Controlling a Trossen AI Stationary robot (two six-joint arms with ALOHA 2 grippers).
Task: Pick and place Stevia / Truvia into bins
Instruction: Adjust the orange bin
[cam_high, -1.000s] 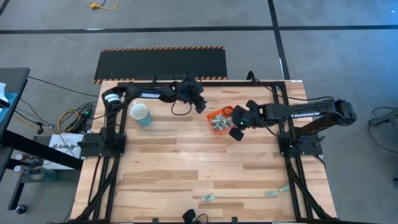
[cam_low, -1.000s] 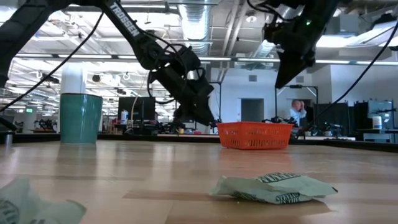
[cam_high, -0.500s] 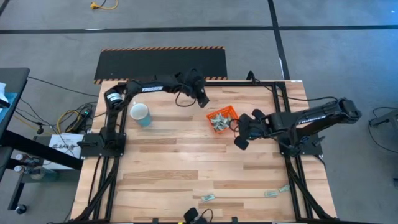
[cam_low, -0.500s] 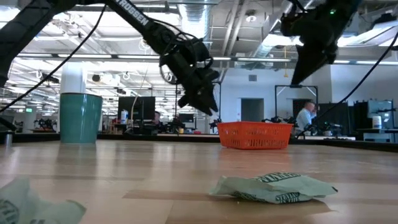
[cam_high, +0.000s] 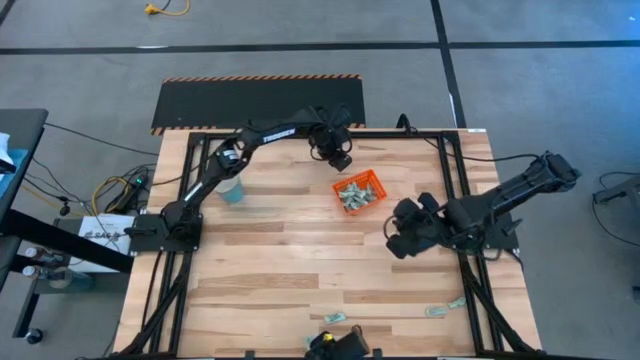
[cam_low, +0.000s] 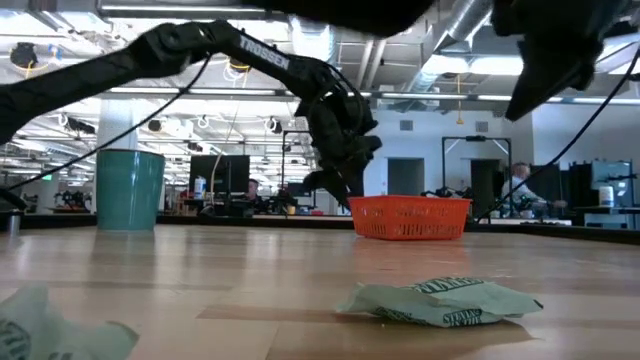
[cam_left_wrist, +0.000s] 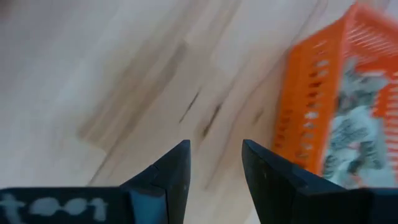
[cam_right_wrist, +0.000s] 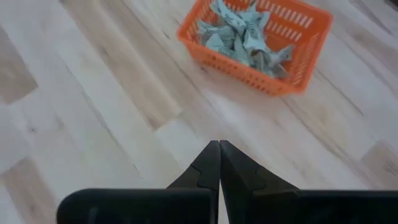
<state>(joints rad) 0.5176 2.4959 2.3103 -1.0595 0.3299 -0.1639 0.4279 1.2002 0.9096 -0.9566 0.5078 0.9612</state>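
Stevia packets (cam_right_wrist: 244, 32) mostly sit heaped in your orange tray (cam_high: 359, 192) at the table's far middle, so the bulk of the job looks done. You have stragglers left on the near edge: two (cam_high: 334, 318) by the middle, two more (cam_high: 436, 311) toward the right. Your left gripper (cam_high: 339, 159) hovers just beyond the tray, fingers apart and empty. Your right gripper (cam_high: 397, 243) hangs over bare wood, away from the tray, fingers pressed together, holding nothing.
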